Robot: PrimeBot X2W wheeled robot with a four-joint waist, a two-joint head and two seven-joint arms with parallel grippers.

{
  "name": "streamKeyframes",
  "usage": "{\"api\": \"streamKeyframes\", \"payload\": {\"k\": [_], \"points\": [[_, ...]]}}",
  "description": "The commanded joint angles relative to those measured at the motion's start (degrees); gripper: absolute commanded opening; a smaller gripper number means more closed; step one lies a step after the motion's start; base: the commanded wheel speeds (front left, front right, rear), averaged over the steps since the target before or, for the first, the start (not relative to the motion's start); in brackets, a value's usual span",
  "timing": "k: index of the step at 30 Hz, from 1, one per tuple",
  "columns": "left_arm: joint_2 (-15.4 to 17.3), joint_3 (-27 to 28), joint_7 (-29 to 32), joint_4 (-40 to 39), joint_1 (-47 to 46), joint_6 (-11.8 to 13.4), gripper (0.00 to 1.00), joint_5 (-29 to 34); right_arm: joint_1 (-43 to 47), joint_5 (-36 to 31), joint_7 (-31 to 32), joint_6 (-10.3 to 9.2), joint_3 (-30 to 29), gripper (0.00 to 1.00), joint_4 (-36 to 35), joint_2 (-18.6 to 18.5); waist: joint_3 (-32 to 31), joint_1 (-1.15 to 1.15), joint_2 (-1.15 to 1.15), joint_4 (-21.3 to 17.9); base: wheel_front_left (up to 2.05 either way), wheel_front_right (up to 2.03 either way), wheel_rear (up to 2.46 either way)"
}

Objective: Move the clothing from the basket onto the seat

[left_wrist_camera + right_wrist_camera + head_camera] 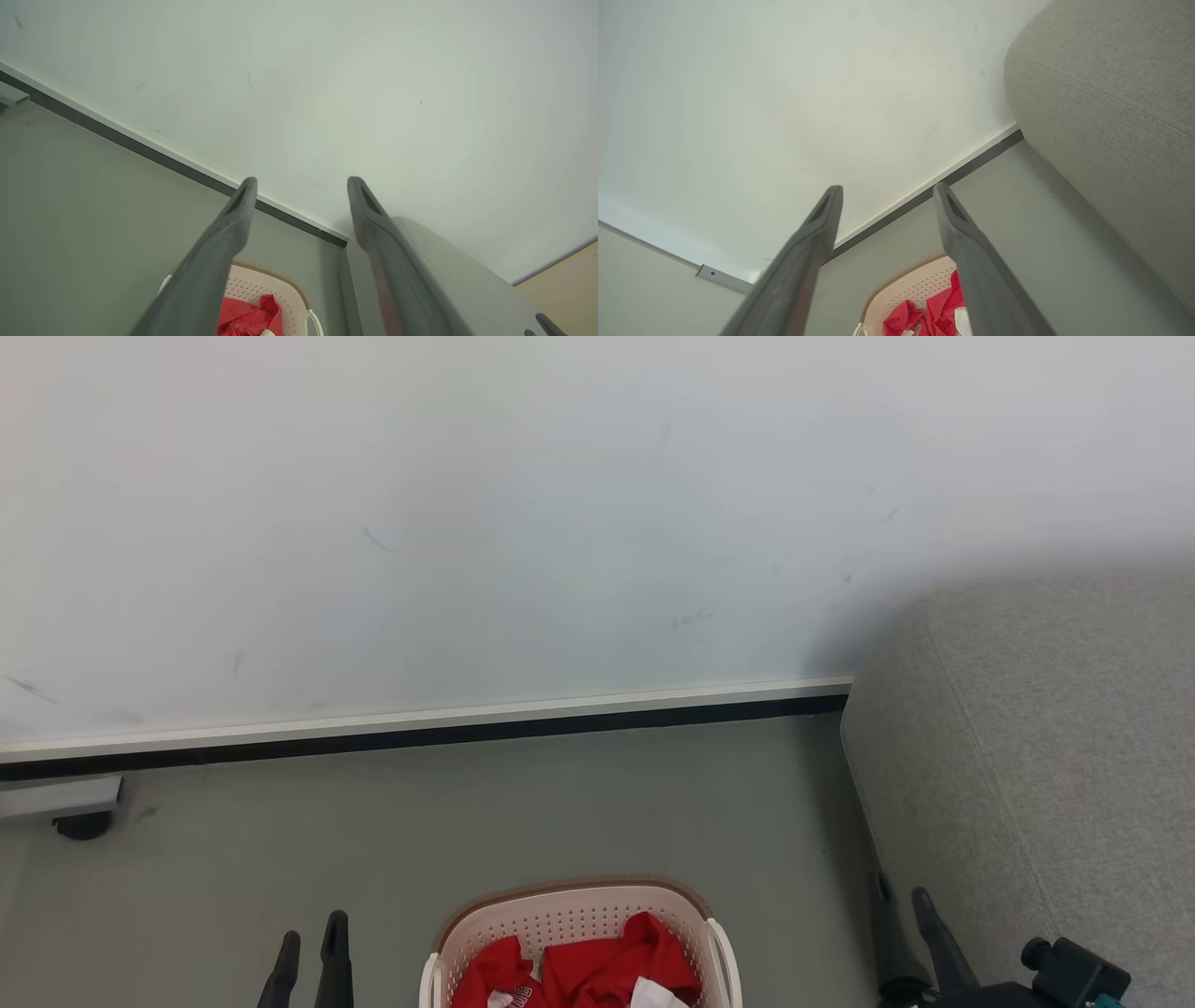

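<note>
The cream-white basket (579, 919) stands on the floor at the bottom middle of the head view, cut off by the frame edge. Red clothing (597, 971) with a bit of white lies crumpled inside it. The grey seat (1046, 747) rises at the right, beside the basket. My left gripper (311, 941) is left of the basket, open and empty. My right gripper (904, 896) stands between basket and seat, open and empty. The left wrist view shows the basket (289, 291), clothing (247, 317) and seat (448, 270). The right wrist view shows the basket (915, 284), clothing (941, 303) and seat (1111, 107).
A white wall (523, 513) with a dark baseboard (448, 733) runs behind the basket. Grey floor (523, 812) lies between wall and basket. A castor under a pale frame (79, 821) sits at the far left by the wall.
</note>
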Motion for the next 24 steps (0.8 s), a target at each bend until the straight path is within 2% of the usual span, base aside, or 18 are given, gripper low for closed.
{"api": "streamKeyframes", "payload": {"k": [1,24], "points": [[0.2,0.0,-0.6,-1.0,0.5,0.3,1.0,2.0,-1.0,-1.7,-0.7,0.02,0.8,1.0,-0.3,-0.5,0.0,0.0,0.0,0.0,0.0,0.0,0.0],[0.3,-1.8,-3.3,-2.3,1.0,1.2,1.0,17.1,-2.1,-14.2,-4.5,0.03,6.4,1.0,0.9,-0.8,-0.9,0.0,0.0,-0.1,0.0,0.0,0.0]]}}
